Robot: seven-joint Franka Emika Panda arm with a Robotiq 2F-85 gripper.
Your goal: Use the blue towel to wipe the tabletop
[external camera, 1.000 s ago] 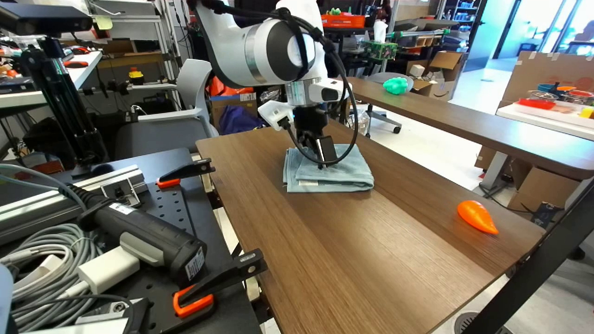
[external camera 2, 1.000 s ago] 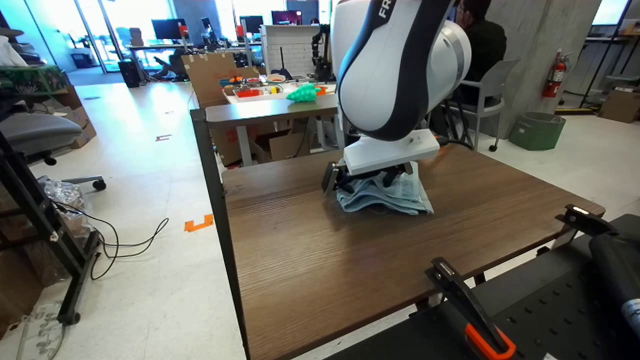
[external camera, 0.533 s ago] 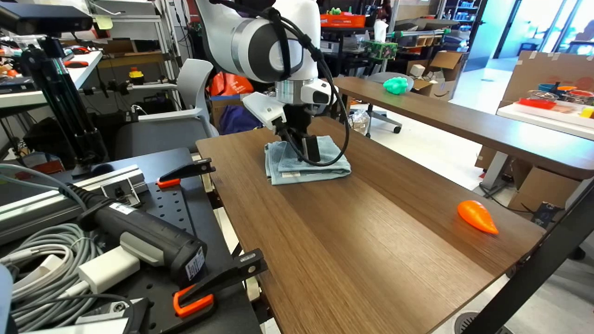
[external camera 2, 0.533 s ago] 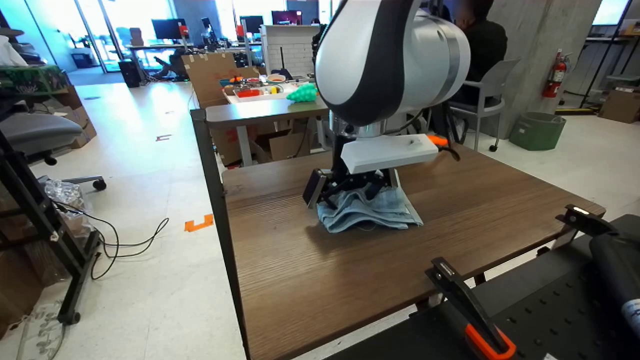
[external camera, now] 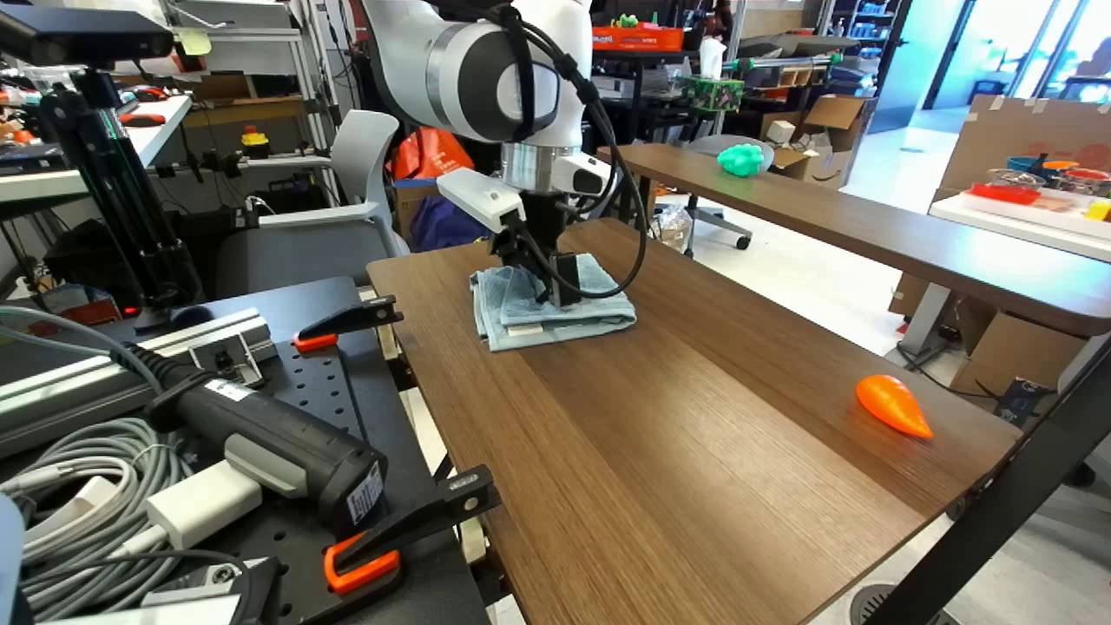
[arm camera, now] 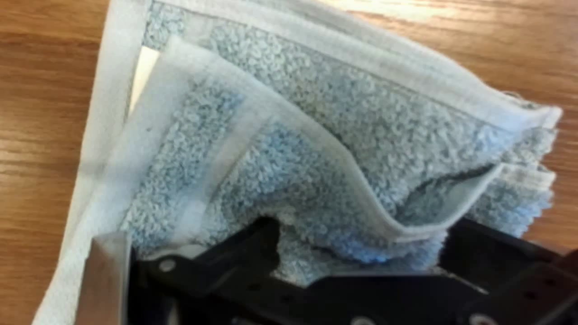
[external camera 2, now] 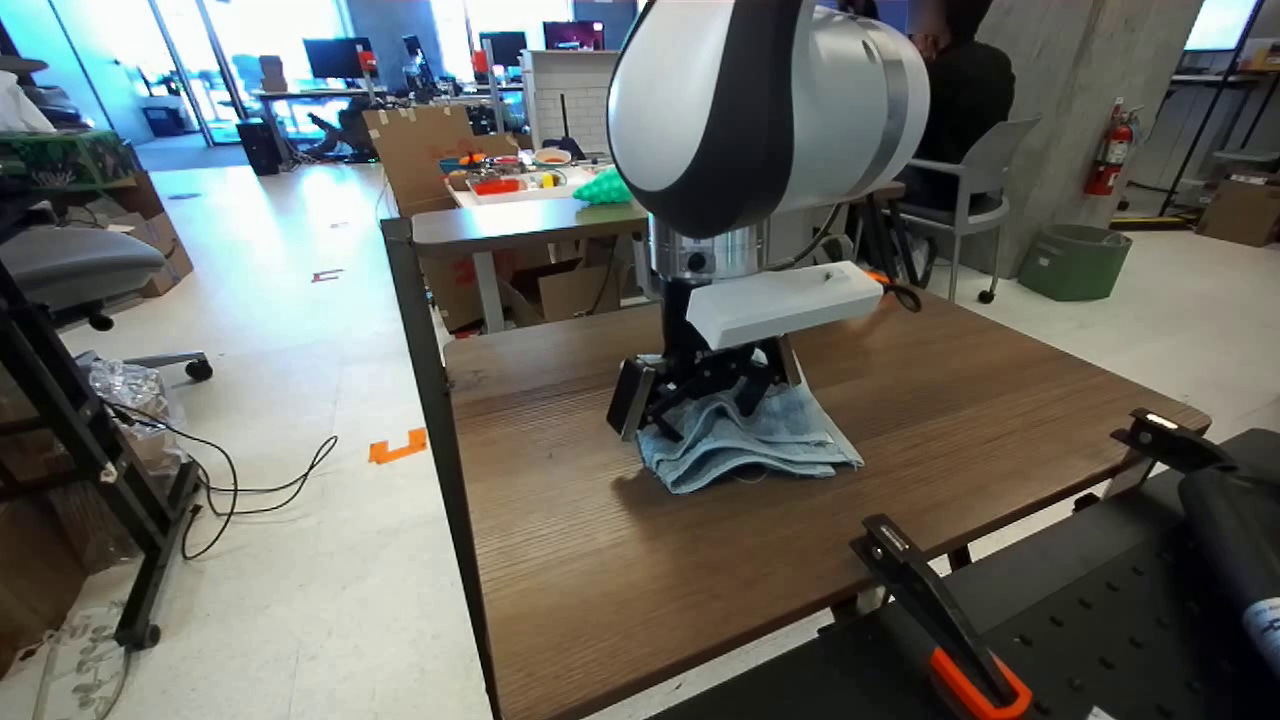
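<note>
The blue towel (external camera: 599, 314) (external camera 2: 785, 435) lies folded and rumpled on the brown wood-grain tabletop (external camera: 686, 434) (external camera 2: 640, 600), near one end of it in an exterior view. My gripper (external camera 2: 708, 418) points down onto its middle, black fingers pressed into the cloth. In the wrist view the towel (arm camera: 307, 135) fills most of the picture, over a strip of tabletop (arm camera: 36, 113). There a hump of cloth rises between the spread fingers of the gripper (arm camera: 361, 225), which is open over this thick bunch. One fingertip shows beside the cloth.
An orange object (external camera: 892, 405) lies at the tabletop's far end. Black clamps (external camera: 417, 521) (external camera 2: 940, 610) line one long edge beside a dark bench (external camera: 304, 399). A green object (external camera: 740, 160) sits on another wooden table. A black post (external camera 2: 430, 400) stands along another edge.
The gripper and towel have slid together across the tabletop, leftward in an exterior view and toward the camera in the other exterior view. The towel stays bunched under the fingers.
</note>
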